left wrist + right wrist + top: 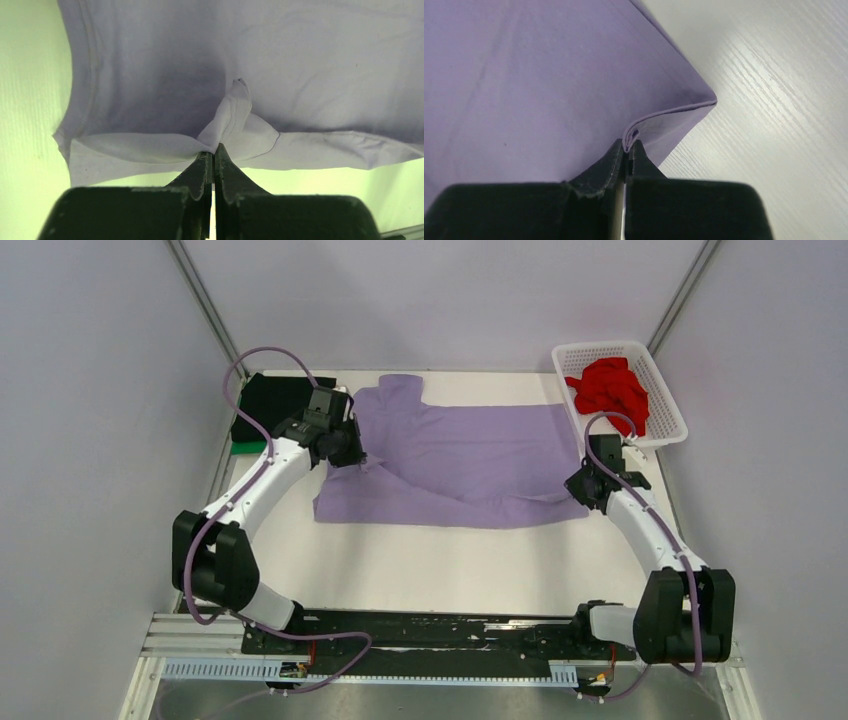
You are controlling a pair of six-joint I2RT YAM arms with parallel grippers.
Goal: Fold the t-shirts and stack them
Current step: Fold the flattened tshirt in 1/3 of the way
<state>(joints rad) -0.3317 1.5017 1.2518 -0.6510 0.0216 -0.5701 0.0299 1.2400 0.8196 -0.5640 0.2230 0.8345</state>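
Note:
The lavender t-shirt [470, 455] lies spread across the middle of the table, partly folded over itself. My left gripper [352, 455] is shut on a pinch of its left edge, seen in the left wrist view [214, 150] with the cloth [235, 115] bunched at the tips. My right gripper [585, 492] is shut on the shirt's right corner hem [659, 125], seen in the right wrist view [629, 147]. The red t-shirt [610, 388] lies crumpled in the basket. The black t-shirt [268, 405] lies folded on the green one [248, 448] at the far left.
The white latticed basket [668, 425] stands at the far right corner. Grey walls enclose the table on three sides. The bare white tabletop [450, 560] stretches between the shirt and the arm bases.

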